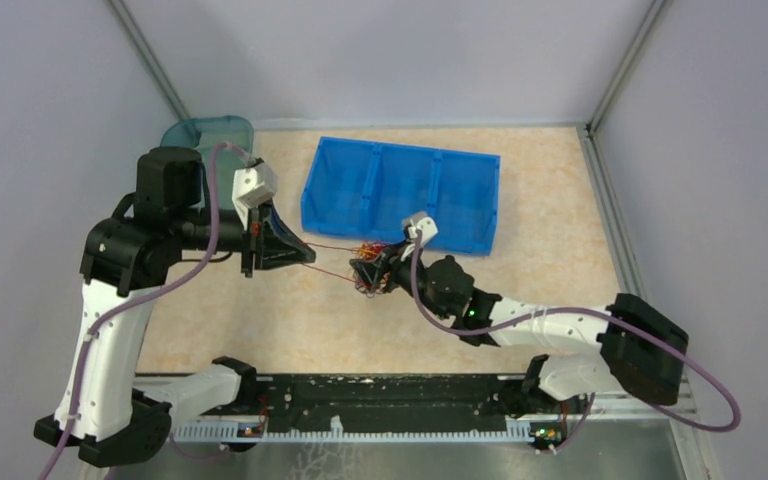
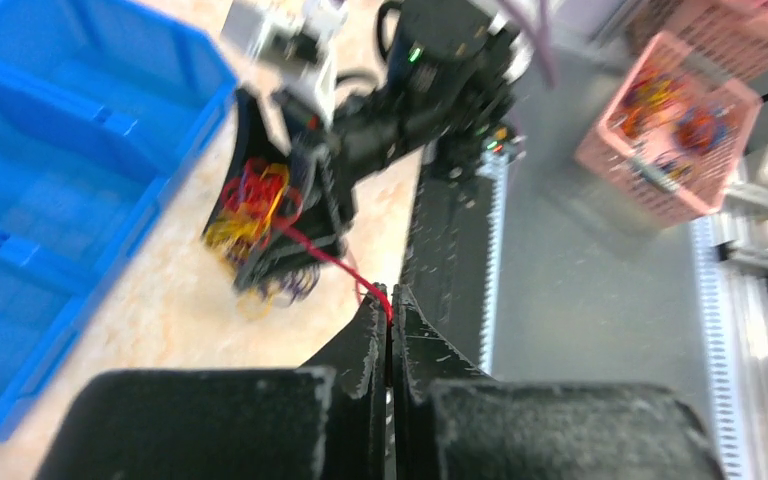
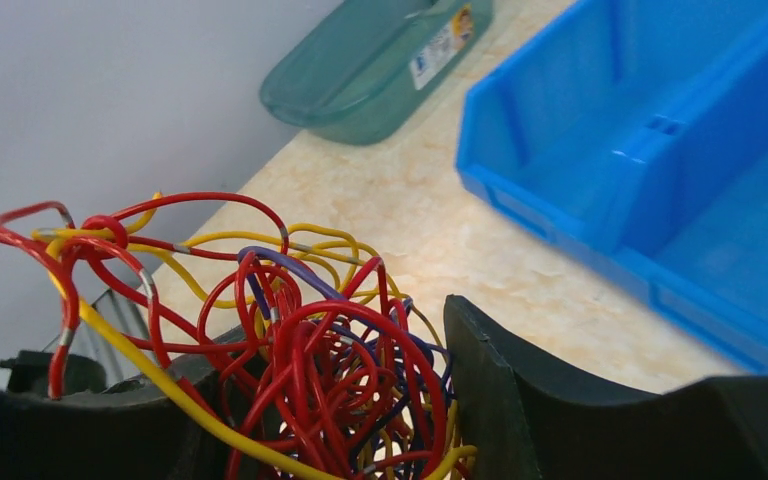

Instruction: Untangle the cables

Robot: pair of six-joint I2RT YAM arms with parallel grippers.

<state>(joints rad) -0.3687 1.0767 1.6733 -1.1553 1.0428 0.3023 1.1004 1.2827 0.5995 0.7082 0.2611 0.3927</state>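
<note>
The cables form a tangle point(image 1: 372, 270) of thin red, yellow and purple wires above the beige table, in front of the blue bin. My right gripper point(image 1: 378, 274) reaches in from the right. In the right wrist view the tangle point(image 3: 330, 370) fills the gap of the right gripper point(image 3: 335, 340) and presses against both fingers. One red cable point(image 1: 332, 272) runs taut from the tangle leftwards to my left gripper point(image 1: 310, 255). The left wrist view shows the left gripper point(image 2: 392, 300) shut on that red cable point(image 2: 325, 257), with the tangle point(image 2: 250, 205) beyond it.
A blue bin point(image 1: 400, 185) with three compartments stands just behind the tangle. A teal open container point(image 1: 205, 132) sits at the back left by the wall. Off the table, the left wrist view shows a pink basket point(image 2: 670, 130) holding more wires.
</note>
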